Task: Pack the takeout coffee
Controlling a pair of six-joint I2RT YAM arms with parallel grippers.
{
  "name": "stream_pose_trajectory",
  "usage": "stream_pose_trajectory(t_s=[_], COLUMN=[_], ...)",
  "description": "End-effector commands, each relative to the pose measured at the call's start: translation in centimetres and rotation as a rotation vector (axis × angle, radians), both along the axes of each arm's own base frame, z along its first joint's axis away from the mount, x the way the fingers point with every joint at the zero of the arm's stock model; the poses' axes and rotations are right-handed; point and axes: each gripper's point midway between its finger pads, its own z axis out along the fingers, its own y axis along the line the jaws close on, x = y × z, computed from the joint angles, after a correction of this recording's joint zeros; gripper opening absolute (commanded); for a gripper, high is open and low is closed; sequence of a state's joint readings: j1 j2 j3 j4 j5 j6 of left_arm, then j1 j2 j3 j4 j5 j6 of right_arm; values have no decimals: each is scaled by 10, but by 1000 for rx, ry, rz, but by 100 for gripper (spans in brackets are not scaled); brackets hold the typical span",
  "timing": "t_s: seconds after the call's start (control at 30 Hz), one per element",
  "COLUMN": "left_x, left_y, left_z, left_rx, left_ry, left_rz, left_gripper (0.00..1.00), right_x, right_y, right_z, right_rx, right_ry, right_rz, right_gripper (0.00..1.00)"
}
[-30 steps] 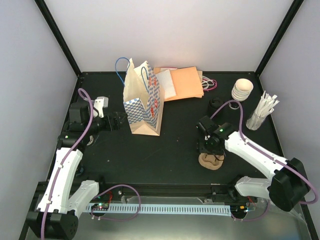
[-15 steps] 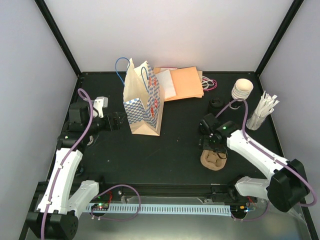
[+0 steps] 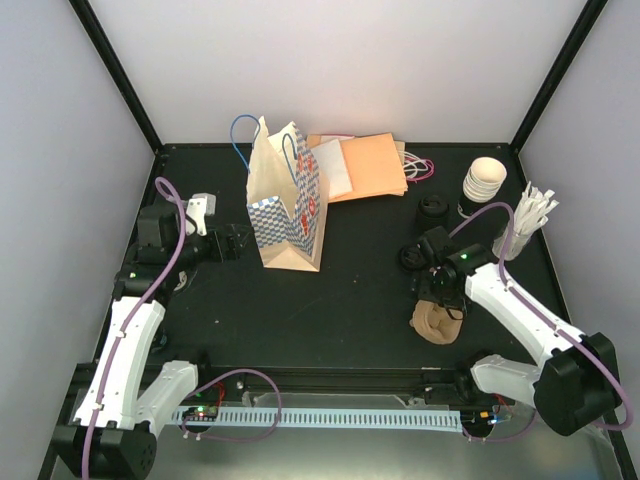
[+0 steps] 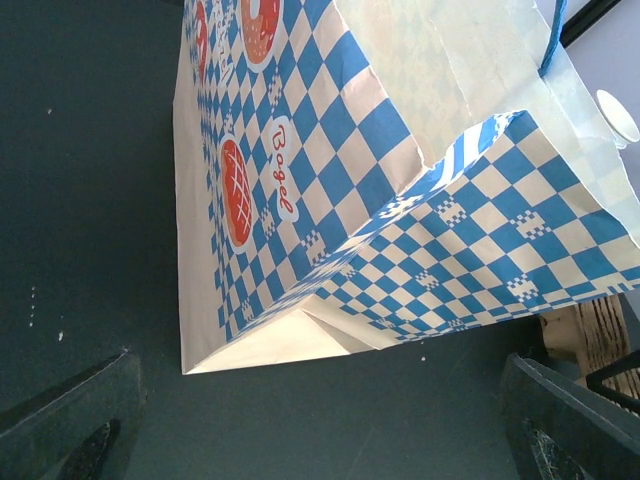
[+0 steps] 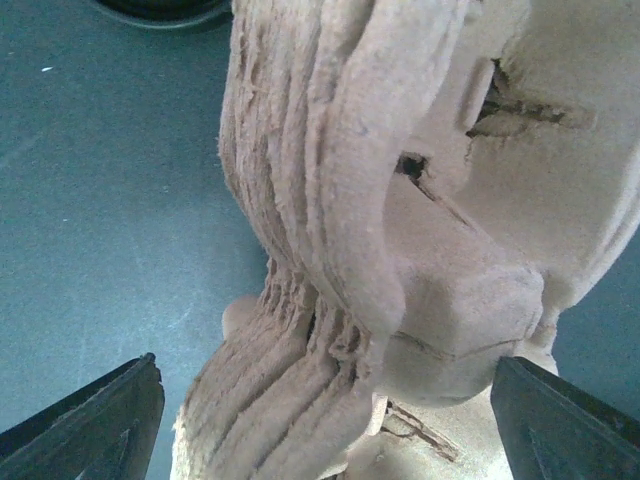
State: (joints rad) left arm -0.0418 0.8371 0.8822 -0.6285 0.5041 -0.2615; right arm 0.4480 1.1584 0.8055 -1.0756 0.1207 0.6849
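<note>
The takeout coffee (image 3: 434, 207), seemingly the small black-lidded cup, stands right of the middle of the surface (image 3: 340, 300), near the stack of cups (image 3: 483, 180). The right gripper (image 5: 330, 425) hangs released over the pulp carrier (image 3: 432, 322). The left gripper (image 4: 320, 430), also released, faces the checked bag (image 3: 288, 205).

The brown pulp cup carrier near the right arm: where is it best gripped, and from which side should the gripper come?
Probably from above, across the narrow waist between its two cup wells. The pulp cup carrier lies flat and looks like a figure eight, so the waist is its slimmest part; the open right gripper hangs over it.
</note>
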Motion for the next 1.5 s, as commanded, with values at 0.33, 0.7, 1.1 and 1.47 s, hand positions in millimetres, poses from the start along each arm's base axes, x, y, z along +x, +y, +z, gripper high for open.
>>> stream_pose_trajectory(t_s=[0.33, 0.7, 1.1, 1.47], left_x=[1, 2, -1, 1], left_y=[-3, -4, -4, -5], left_z=[20, 22, 27, 28], left_rx=[-2, -16, -19, -29], left_ry=[-53, -55, -58, -55], left_rz=[-13, -16, -15, -16], left_gripper=[99, 99, 99, 99], right_x=[9, -6, -17, -14], right_y=[60, 108, 151, 86], right_z=[29, 52, 31, -12], right_rx=[258, 364, 453, 80], right_ry=[-81, -118, -72, 22], right_rz=[248, 425, 500, 335], right_gripper=[96, 83, 1, 1])
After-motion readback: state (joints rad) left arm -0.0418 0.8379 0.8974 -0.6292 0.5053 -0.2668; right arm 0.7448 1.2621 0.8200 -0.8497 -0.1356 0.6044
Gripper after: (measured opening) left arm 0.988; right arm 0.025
